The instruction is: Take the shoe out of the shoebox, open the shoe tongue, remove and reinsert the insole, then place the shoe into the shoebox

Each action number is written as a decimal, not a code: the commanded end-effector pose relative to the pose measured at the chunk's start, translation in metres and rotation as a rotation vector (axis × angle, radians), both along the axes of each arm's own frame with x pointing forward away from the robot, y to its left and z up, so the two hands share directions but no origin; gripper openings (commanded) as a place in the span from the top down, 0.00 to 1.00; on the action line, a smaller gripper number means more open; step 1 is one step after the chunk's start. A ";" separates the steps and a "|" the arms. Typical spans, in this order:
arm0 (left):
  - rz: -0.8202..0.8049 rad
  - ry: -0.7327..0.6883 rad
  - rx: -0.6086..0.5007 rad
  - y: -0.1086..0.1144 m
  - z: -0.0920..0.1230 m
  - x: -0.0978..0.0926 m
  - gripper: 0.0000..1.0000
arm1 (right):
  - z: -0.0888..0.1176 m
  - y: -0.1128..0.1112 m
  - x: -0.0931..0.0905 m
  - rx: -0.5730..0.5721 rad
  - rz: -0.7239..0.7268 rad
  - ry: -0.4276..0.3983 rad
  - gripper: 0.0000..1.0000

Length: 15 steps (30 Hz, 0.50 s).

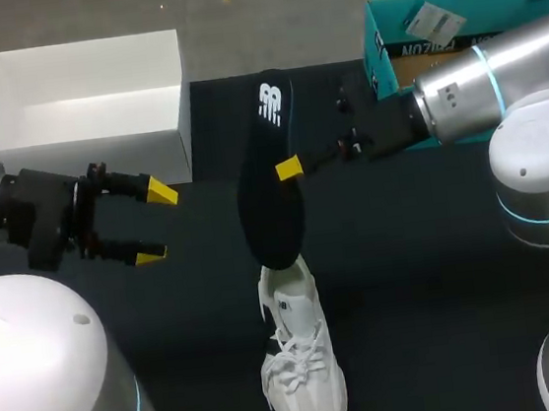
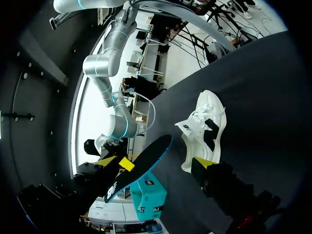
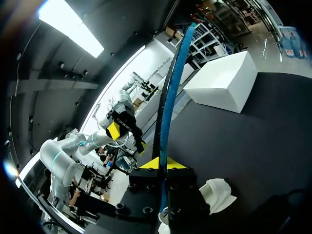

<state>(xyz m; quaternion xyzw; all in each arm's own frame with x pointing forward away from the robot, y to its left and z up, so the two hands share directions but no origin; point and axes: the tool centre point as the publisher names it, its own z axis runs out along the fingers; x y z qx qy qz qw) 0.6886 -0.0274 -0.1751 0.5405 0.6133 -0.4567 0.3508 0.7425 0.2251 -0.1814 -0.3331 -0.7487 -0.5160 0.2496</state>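
Note:
A white lace-up shoe (image 1: 302, 361) lies on the dark table near its front edge, toe towards me, outside the open white shoebox (image 1: 84, 98) at the back left. My right gripper (image 1: 288, 169) is shut on the edge of a black insole (image 1: 267, 182), which hangs lengthwise with its lower end over the shoe's opening. In the right wrist view the insole (image 3: 170, 97) runs edge-on between the yellow tips of the right gripper (image 3: 160, 163), with the shoe (image 3: 217, 195) below. My left gripper (image 1: 155, 222) stands open and empty, left of the insole. The left wrist view shows the shoe (image 2: 204, 131) and insole (image 2: 141, 165) ahead.
A teal box (image 1: 453, 26) stands at the back right, behind my right arm. The white shoebox (image 3: 224, 80) has nothing in it. Dark tabletop (image 1: 441, 276) stretches on both sides of the shoe.

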 end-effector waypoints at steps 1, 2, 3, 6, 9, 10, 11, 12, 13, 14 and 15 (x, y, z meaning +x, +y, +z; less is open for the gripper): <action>0.090 0.082 0.052 0.012 0.000 -0.018 0.00 | -0.001 0.001 0.000 0.001 -0.002 0.000 1.00; 0.096 0.135 0.042 0.013 -0.001 -0.020 0.00 | -0.001 0.001 0.000 0.001 -0.002 0.000 1.00; 0.111 0.144 0.078 0.014 -0.001 -0.022 0.00 | -0.001 0.001 0.000 0.001 -0.002 0.000 1.00; 0.170 0.223 0.117 0.019 -0.002 -0.028 0.00 | -0.001 0.001 0.000 0.001 -0.002 0.000 1.00; 0.227 0.258 0.165 0.024 -0.006 -0.032 0.00 | -0.001 0.001 0.000 0.001 -0.002 0.000 1.00; 0.230 0.262 0.185 0.025 -0.008 -0.034 0.00 | -0.001 0.001 0.000 0.001 -0.002 0.000 1.00; 0.251 0.274 0.197 0.028 -0.011 -0.035 0.00 | -0.001 0.001 0.000 0.001 -0.002 0.000 1.00; 0.263 0.289 0.210 0.031 -0.014 -0.037 0.00 | -0.001 0.001 0.000 0.001 -0.002 0.000 1.00; 0.260 0.312 0.215 0.033 -0.018 -0.038 0.00 | -0.001 0.001 0.000 0.001 -0.002 0.000 1.00; 0.272 0.326 0.232 0.036 -0.022 -0.040 0.00 | -0.001 0.001 0.000 0.001 -0.002 0.000 1.00; 0.279 0.337 0.236 0.038 -0.026 -0.041 0.00 | -0.001 0.001 0.000 0.001 -0.002 0.000 1.00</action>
